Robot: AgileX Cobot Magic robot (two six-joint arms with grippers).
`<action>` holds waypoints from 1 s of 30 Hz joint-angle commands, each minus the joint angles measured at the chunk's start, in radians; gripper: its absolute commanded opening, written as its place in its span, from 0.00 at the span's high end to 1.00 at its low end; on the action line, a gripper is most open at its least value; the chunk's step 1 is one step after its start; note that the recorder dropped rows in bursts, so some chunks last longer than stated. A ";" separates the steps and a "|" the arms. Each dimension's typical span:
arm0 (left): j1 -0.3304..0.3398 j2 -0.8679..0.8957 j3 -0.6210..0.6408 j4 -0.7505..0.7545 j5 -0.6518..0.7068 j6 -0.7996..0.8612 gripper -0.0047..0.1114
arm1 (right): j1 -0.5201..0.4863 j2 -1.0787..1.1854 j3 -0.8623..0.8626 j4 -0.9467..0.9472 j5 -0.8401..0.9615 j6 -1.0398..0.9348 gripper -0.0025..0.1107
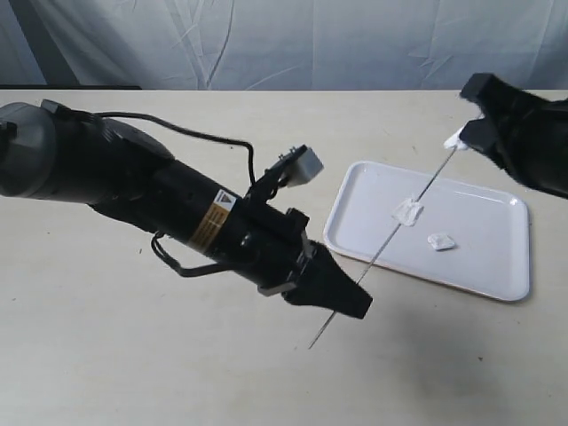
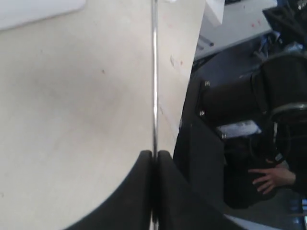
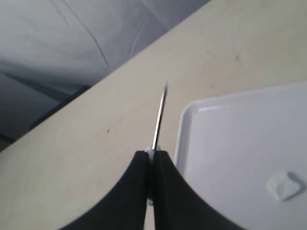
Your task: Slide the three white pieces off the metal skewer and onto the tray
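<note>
The thin metal skewer (image 1: 377, 256) slants over the near left edge of the white tray (image 1: 497, 284). My left gripper (image 1: 353, 302) is shut on its lower part, and the rod (image 2: 154, 72) runs straight out from the jaws. One white piece (image 1: 408, 211) is threaded mid-rod above the tray. A second piece (image 1: 441, 241) lies loose on the tray floor (image 3: 285, 186). My right gripper (image 1: 466, 138) is shut on the third piece (image 3: 149, 151) at the upper end, with the skewer tip (image 3: 160, 112) sticking out past the fingers.
The tan table (image 1: 133, 355) stretches in front and to the left. A grey cloth backdrop (image 1: 284, 40) hangs behind. The left arm's black body (image 1: 160, 200) lies across the left half of the table. The table's edge and dark equipment (image 2: 240, 96) show in the left wrist view.
</note>
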 commanded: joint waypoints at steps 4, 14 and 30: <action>-0.007 -0.003 0.034 0.055 0.000 0.020 0.96 | -0.034 -0.005 -0.006 -0.027 -0.075 -0.008 0.98; -0.007 -0.003 0.075 0.055 0.077 0.018 0.96 | -0.127 -0.005 -0.006 -0.025 -0.145 -0.008 0.98; -0.007 -0.056 0.077 0.044 0.358 0.009 0.96 | -0.143 0.191 -0.006 -0.115 0.053 -0.012 0.98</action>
